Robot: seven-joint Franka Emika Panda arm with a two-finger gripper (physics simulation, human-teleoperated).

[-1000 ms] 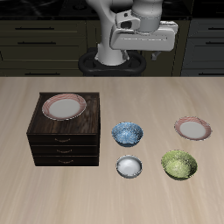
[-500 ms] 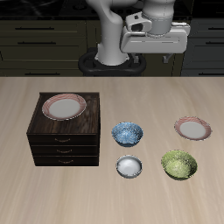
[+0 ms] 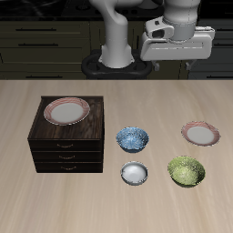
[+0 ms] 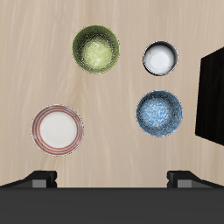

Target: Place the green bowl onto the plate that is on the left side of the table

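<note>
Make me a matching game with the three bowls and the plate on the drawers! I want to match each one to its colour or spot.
Things:
1. green bowl
2. blue bowl
3. white bowl
4. plate on the drawers

Descriptions:
A. pink rim, raised off the table
B. speckled pattern inside
C. just in front of the other plate
D. smallest, plain inside

Pairs: 1-C, 2-B, 3-D, 4-A

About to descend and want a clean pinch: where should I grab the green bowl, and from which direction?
Grip the green bowl by its rim, coming straight down from above, one finger inside and one outside the wall. It sits upright and open. I'd take the rim section away from the white bowl, where the table is bare. The gripper is high and open.
</note>
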